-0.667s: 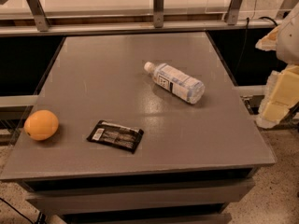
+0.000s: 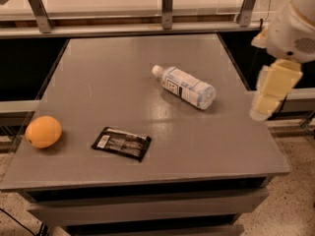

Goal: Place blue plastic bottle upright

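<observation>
- Three things lie on the table point(image 2: 123, 68). Nearest are the black packet point(image 2: 121, 143) and the orange fruit point(image 2: 43, 132), both unmoved.
- Mid-table, the blue plastic bottle point(image 2: 184, 86) lies on its side where it was, cap pointing far-left, untouched.
- Beyond the right edge, the gripper point(image 2: 266, 103) has swung in closer to the bottle. It is spread wide. The approach looks barely begun.

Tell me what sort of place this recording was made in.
Probably a robot test area in an office or lab: a grey table holds loose props, the blue plastic bottle on its side, an orange fruit, a black packet. The gripper hangs beside the table's right edge.
</observation>
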You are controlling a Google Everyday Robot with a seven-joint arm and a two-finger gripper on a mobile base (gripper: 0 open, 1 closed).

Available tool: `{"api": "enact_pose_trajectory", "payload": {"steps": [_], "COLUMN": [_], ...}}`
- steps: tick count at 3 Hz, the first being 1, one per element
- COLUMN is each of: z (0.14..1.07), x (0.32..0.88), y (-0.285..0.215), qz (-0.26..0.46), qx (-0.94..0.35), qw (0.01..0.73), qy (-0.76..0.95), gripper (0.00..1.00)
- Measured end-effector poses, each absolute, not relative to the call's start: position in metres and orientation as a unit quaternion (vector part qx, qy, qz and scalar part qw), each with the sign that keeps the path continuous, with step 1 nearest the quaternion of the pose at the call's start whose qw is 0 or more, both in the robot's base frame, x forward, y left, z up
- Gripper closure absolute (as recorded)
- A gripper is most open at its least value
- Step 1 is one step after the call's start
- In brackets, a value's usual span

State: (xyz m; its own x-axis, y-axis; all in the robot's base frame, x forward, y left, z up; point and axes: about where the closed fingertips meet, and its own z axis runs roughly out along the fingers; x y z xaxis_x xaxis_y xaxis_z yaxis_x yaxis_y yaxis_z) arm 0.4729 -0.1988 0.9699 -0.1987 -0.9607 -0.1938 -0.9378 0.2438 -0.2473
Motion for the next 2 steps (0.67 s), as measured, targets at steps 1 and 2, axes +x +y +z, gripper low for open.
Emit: {"api": "enact_pose_trajectory", "payload": {"steps": [1, 2], "z": [0.962, 0.962], "x": [0.53, 0.578], "y": [-0.176, -0.143], "qz": [-0.038, -0.026], "qx": [-0.614, -0.608], "qw": [0.166, 0.19], "qy": [0.771, 0.771], "gripper": [0.0, 0.0]}}
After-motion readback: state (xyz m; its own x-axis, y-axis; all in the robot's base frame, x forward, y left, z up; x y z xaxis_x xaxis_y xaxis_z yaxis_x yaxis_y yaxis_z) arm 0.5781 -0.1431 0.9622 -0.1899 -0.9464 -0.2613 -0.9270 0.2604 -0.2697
